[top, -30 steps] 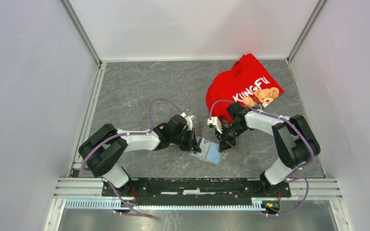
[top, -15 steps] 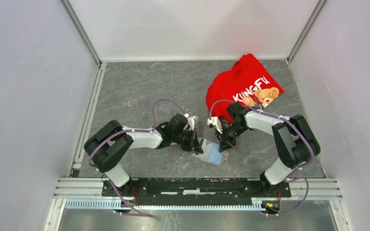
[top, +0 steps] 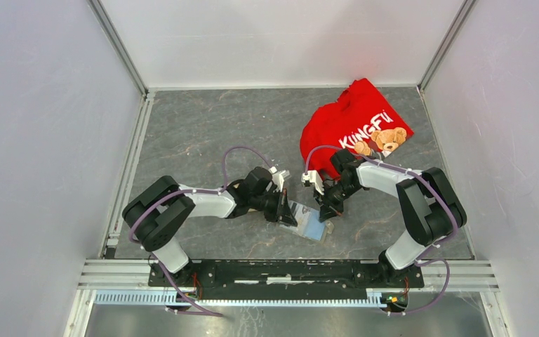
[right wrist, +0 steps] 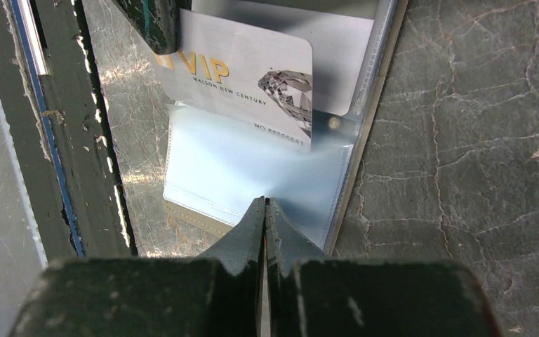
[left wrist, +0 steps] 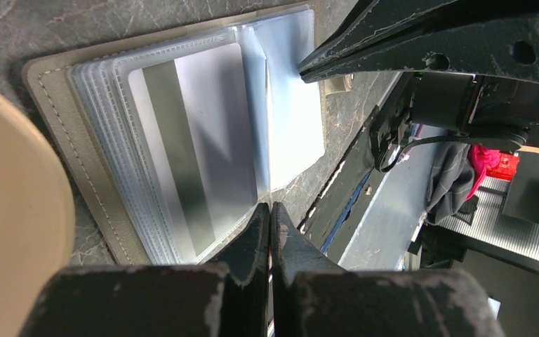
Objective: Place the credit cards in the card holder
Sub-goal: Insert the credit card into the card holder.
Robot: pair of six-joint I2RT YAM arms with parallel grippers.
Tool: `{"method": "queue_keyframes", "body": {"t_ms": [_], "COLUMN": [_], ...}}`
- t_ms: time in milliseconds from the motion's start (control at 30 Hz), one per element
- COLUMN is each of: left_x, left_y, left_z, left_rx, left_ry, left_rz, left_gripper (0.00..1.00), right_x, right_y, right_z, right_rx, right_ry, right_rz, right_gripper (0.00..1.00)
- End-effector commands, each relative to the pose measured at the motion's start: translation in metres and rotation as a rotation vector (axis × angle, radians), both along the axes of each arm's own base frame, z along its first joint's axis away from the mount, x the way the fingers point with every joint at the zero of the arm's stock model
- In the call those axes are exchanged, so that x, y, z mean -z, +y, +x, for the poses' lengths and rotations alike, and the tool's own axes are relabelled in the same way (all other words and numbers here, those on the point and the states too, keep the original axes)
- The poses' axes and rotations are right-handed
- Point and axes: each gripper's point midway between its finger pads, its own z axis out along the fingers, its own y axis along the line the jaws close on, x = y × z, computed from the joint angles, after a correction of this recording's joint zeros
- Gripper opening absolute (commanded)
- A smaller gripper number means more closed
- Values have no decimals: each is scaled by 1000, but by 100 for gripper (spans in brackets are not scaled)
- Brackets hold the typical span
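My left hand (left wrist: 270, 210) has its fingers pressed together, the tips at the near edge of the card holder (left wrist: 49, 98). I cannot tell whether a sleeve leaf is caught between them. My right hand (right wrist: 264, 207) is pressed together too, its tips down on a clear sleeve (right wrist: 253, 168) at the holder's other side. The two hands sit close, with the holder between them.

The holder lies open and flat on the bench (right wrist: 477, 140), near the front and just beyond the dark rail (top: 281, 270) that carries my arms, so there is little room on that side. Grey bench shows wide to the left and toward the far wall. The red shirt (top: 354, 126) lies well apart, behind my right arm.

The holder's cover is a pale grey-beige with stitched edges, and a fan of shiny sleeves spreads from it. A striped card (left wrist: 196, 140) — pale with one dark band — sits inside a sleeve. A VIP card (right wrist: 253, 70) with a diamond print lies across the holder, its lower edge blurred behind the clear sleeve — in or merely under, I cannot tell.
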Motion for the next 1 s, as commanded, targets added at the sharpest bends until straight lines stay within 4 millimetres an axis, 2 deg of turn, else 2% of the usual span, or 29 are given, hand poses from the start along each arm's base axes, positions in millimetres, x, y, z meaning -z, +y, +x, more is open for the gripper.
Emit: {"method": "queue_keyframes", "body": {"t_ms": [0, 433, 667, 967], "left_x": [-5, 8, 10, 18], "left_y": [-3, -13, -26, -32], "left_z": [1, 11, 6, 0], "left_rx": [7, -25, -38, -52], "left_ry": [2, 52, 57, 56], "left_rz": [-42, 5, 21, 41], "left_gripper": [2, 2, 2, 2], "right_x": [-1, -6, -8, -33], "right_y": [1, 3, 5, 12], "right_z": [1, 2, 3, 5], "right_rx": [-9, -6, -3, -35], "right_ry": [-16, -27, -28, -87], "right_rz": [0, 17, 30, 126], "right_gripper": [6, 10, 12, 28]}}
